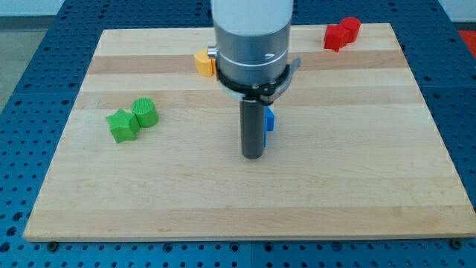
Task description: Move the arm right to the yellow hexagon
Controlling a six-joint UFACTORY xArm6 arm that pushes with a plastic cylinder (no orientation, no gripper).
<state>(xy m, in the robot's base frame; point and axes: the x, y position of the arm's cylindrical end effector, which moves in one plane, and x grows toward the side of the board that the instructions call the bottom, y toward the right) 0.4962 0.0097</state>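
Note:
A yellow block (203,63), probably the hexagon, sits near the view's top centre, partly hidden behind the arm's grey body (251,37). My tip (253,155) rests on the board below and to the right of it, well apart. A blue block (269,118) shows just behind the rod on its right side, mostly hidden.
A green star (122,125) and a green cylinder (145,112) sit touching at the view's left. Two red blocks (342,33) sit at the top right corner. The wooden board (372,164) lies on a blue perforated table.

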